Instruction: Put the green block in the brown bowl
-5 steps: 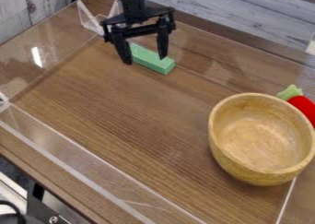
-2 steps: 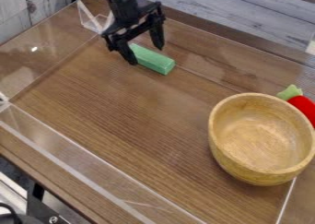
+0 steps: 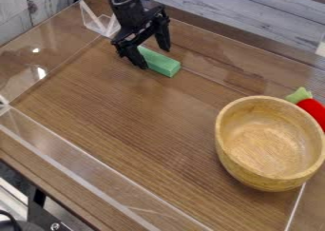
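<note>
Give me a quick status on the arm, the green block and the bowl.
Tool open, poised over the green block, nothing gripped. Block flat on the table, far from the brown bowl. Bowl empty; path between them clear.

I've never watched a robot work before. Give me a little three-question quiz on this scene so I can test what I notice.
1. True or false: the green block already lies inside the brown bowl.
2. Which is right about the gripper? A) shut on the block B) open, fingers apart, just over the far end of the block C) above the bowl
3. Fill the gap: the red-and-green item sits just behind the ____.

Key: 1 false, the block is on the table, far from the bowl. 2 B. 3 bowl.
</note>
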Controlling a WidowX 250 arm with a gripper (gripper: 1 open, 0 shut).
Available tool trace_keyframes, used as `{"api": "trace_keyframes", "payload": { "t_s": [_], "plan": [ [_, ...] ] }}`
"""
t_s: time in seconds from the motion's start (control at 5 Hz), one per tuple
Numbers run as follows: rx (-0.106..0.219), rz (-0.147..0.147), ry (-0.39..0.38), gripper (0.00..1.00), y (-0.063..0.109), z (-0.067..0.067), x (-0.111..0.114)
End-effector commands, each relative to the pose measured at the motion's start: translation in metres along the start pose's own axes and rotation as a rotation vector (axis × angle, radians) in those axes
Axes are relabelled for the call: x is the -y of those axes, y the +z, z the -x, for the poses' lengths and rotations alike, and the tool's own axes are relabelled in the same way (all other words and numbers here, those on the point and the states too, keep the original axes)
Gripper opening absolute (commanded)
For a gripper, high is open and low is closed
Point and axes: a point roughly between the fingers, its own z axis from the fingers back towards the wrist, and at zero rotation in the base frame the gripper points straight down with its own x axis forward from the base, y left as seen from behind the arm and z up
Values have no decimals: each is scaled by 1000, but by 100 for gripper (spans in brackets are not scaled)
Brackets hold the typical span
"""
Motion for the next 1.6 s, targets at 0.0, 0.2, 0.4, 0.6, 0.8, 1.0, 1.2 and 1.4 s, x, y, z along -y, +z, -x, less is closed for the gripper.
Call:
{"api": "trace_keyframes", "payload": {
  "t_s": [0.0,0.2,0.4,0.6,0.8,1.0,1.2,1.4],
  "plan": [
    [42,72,42,100,13,-10,16],
    [41,90,81,100,10,-13,16],
    [38,109,118,100,8,-15,13],
    [36,125,144,100,6,-14,10],
    [21,144,170,100,5,-13,11],
    [7,162,199,100,6,-11,10],
    [-2,182,219,100,5,-9,11],
    [-1,205,230,100,5,-7,12]
  ]
}}
